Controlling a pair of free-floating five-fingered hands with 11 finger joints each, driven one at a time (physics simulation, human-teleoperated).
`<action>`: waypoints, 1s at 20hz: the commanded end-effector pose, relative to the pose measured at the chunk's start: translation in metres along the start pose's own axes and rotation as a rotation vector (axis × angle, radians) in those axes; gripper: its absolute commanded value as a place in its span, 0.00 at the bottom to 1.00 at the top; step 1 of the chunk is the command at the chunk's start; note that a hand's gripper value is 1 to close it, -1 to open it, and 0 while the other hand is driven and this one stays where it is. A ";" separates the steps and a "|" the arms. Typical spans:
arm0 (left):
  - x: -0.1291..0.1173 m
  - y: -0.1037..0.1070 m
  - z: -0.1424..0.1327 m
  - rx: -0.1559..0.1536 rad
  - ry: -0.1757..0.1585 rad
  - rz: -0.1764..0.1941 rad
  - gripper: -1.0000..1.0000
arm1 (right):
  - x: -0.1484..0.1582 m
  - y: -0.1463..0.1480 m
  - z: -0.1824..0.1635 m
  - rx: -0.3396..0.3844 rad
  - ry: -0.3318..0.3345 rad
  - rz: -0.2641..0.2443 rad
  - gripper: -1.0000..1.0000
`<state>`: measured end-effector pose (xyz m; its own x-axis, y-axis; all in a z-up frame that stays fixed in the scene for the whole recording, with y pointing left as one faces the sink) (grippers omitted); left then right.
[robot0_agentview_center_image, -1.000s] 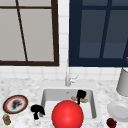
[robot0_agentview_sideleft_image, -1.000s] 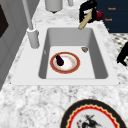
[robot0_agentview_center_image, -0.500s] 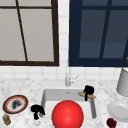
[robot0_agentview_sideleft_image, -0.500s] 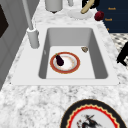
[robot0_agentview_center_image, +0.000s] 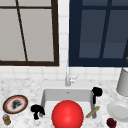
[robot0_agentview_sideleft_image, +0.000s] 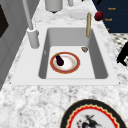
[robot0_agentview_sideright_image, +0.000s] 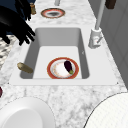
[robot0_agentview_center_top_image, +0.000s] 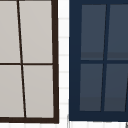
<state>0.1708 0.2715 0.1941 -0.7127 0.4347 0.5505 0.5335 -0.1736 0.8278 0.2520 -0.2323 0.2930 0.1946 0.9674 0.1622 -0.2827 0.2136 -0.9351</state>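
Note:
My right hand (robot0_agentview_center_image: 96, 92) hovers open over the sink's (robot0_agentview_center_image: 47, 95) right edge, above a tan stick-like loaf (robot0_agentview_center_image: 93, 111) that is falling through the air. The right side view has this hand (robot0_agentview_sideright_image: 15, 25) large at the left, fingers spread, with the loaf (robot0_agentview_sideright_image: 25, 67) below it. My left hand (robot0_agentview_center_image: 37, 110) hangs open by the sink's left front corner, and it reaches into the left side view (robot0_agentview_sideleft_image: 123, 53) at the right border. In the basin lies a red-rimmed plate (robot0_agentview_sideleft_image: 75, 67) with a dark eggplant (robot0_agentview_sideleft_image: 59, 60) on it. A big red round shape (robot0_agentview_center_image: 67, 115) covers the basin's front.
A patterned plate (robot0_agentview_center_image: 15, 104) and a small jar (robot0_agentview_center_image: 6, 119) sit on the left counter. On the right counter are a white dish (robot0_agentview_center_image: 118, 110), a dark red fruit (robot0_agentview_center_image: 111, 122) and a pale pot (robot0_agentview_center_image: 123, 82). The faucet (robot0_agentview_center_image: 68, 77) rises behind the basin.
My right hand has drifted right and away from the loaf's top end. The left hand, the plate and the eggplant have stayed put.

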 end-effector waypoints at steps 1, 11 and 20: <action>0.000 0.000 0.000 0.000 0.000 0.000 0.50 | -0.023 -0.009 0.010 -0.009 0.011 0.046 0.00; 0.000 0.000 0.000 0.000 0.000 0.000 0.50 | -0.043 -0.002 0.002 -0.010 0.026 0.100 0.00; 0.000 0.000 0.000 0.000 0.000 0.000 0.50 | -0.105 -0.017 0.008 0.005 -0.012 0.064 0.00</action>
<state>0.1708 0.2715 0.1941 -0.7127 0.4347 0.5505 0.5335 -0.1736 0.8278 0.2352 -0.3127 0.2929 0.1612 0.9809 0.1091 -0.2990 0.1539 -0.9418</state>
